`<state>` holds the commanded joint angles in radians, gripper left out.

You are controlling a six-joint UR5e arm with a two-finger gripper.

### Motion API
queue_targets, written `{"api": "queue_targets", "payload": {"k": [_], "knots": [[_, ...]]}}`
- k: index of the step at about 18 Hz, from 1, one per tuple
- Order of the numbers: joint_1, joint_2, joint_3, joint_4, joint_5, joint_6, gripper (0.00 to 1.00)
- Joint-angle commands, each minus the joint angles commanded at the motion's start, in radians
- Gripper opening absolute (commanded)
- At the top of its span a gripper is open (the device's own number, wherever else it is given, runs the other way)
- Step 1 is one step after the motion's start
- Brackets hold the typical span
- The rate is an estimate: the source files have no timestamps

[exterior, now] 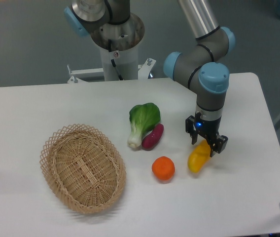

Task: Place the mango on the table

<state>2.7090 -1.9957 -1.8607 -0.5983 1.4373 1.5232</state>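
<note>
- Where the large flat white rectangular table [56, 106] fills the view: rounded far-right corner visible, grey floor behind.
- Grey UR5e arm with blue joint caps [206, 74]: reaching down from upper centre toward the right half of the table.
- Oval woven wicker basket [83, 168]: on the left half, nothing visible inside, well apart from the produce.
- Green leafy bok choy with white stem [141, 123]: lying mid-table, stem end pointing toward the camera.
- Black two-finger gripper [207, 144]: pointing downward, fingers pinching the upper end of the mango.
- Elongated smooth yellow mango [197, 159]: tilted, upper end between the fingers, lower end at or just above the tabletop; contact with the surface not resolvable. Right of the orange, near but apart.
- Purple sweet potato [153, 137]: lying against the right side of the bok choy stem.
- Round orange fruit [163, 168]: resting on the table just in front of the sweet potato, not touching it.
</note>
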Motion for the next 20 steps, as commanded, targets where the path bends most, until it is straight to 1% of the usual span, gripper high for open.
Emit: {"api": "queue_targets", "payload": {"k": [3,5,7,9,10,12,14,15,16,17,19,20], "knots": [[0.002,0.035,0.005,-0.005,0.0,-0.017,1.0],[0.002,0.049,0.0,-0.006,-0.002,-0.063,1.0],[0.002,0.055,0.014,-0.003,-0.002,-0.071,1.0],[0.005,0.075,0.031,-0.006,0.0,-0.072,1.0],[0.014,0.093,0.046,-0.021,0.002,-0.071,1.0],[0.038,0.123,0.064,-0.081,0.0,-0.055,1.0],[0.055,0.136,0.083,-0.155,0.0,-0.042,1.0],[0.064,0.138,0.093,-0.181,-0.002,-0.014,1.0],[0.081,0.144,0.103,-0.21,-0.005,0.026,1.0],[0.096,0.156,0.115,-0.253,-0.003,0.075,1.0],[0.132,0.182,0.141,-0.352,-0.006,0.179,1.0],[0.152,0.189,0.143,-0.374,-0.008,0.216,1.0]]}}
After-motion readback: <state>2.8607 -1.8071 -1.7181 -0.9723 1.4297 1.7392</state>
